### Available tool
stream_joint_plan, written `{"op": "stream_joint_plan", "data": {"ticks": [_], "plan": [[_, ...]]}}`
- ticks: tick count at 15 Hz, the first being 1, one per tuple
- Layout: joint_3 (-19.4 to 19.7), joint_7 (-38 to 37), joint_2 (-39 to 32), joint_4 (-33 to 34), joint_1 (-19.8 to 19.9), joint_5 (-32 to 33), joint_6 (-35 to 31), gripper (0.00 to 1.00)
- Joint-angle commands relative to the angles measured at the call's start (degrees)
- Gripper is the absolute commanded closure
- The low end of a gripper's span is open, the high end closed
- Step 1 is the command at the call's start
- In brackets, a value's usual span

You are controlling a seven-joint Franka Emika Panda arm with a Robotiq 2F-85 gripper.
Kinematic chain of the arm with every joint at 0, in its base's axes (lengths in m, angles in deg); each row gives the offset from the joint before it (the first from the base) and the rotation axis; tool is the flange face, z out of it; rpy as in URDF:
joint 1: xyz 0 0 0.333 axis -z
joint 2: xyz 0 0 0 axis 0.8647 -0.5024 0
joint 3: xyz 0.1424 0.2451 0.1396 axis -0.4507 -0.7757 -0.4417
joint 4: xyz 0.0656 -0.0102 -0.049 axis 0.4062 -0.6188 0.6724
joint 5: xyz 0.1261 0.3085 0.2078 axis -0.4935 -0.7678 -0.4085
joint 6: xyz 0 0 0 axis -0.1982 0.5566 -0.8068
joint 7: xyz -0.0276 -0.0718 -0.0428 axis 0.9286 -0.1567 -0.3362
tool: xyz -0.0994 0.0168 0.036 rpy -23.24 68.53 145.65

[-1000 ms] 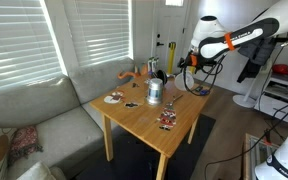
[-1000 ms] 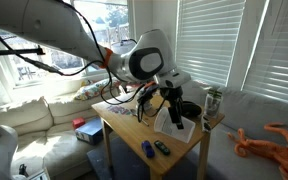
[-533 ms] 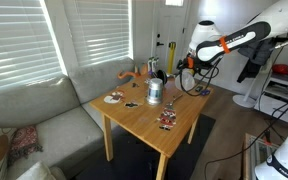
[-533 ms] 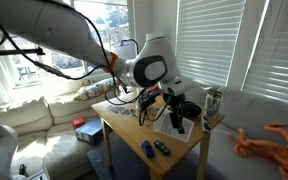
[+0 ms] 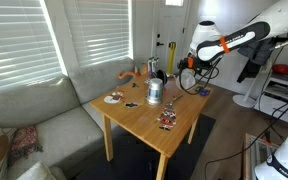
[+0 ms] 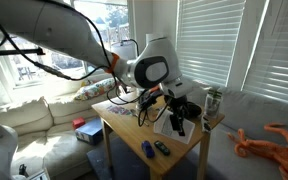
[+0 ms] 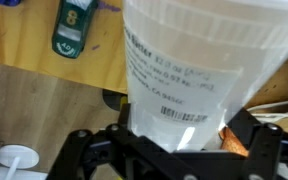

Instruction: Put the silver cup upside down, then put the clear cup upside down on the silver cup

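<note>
Your gripper (image 7: 169, 150) has its fingers (image 7: 79, 152) spread wide, one dark finger at the lower left of the wrist view and the other at the lower right. The clear cup (image 7: 199, 70) stands between them and fills the middle of that frame, its printed label facing the camera. The fingers sit just beside the cup's walls, but you cannot tell from here whether the pads touch it.

Around the cup lies the wooden table (image 7: 24, 90), with a green toy (image 7: 72, 30) at the upper left of the wrist view.

In an exterior view the gripper (image 6: 177, 115) hangs low over the table (image 6: 134, 125) in the middle of the frame, with the whitish cup (image 6: 164, 122) at its tips. The silver cup (image 6: 212, 100) stands to the right of it, near the blinds and apart from the gripper. In an exterior view the silver cup (image 5: 154, 92) sits just left of centre on the table top, and the gripper (image 5: 187, 76) is to its right. It is too small to tell whether its mouth faces up or down.

Further out, an orange plush (image 6: 274, 140) lies beyond the table and a grey sofa (image 5: 34, 115) fills the lower left.
</note>
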Motion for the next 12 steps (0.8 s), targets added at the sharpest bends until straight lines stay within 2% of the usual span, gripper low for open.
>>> {"op": "stream_joint_plan", "data": {"ticks": [1, 5, 12], "plan": [[0.83, -0.76, -1.22, 1.38, -0.66, -1.01, 2.24, 0.34], [0.98, 0.0, -0.91, 1.82, -0.66, -1.81, 3.21, 0.54], [-0.01, 1.32, 3.37, 1.73, -1.68, 0.15, 6.03, 0.54]]}}
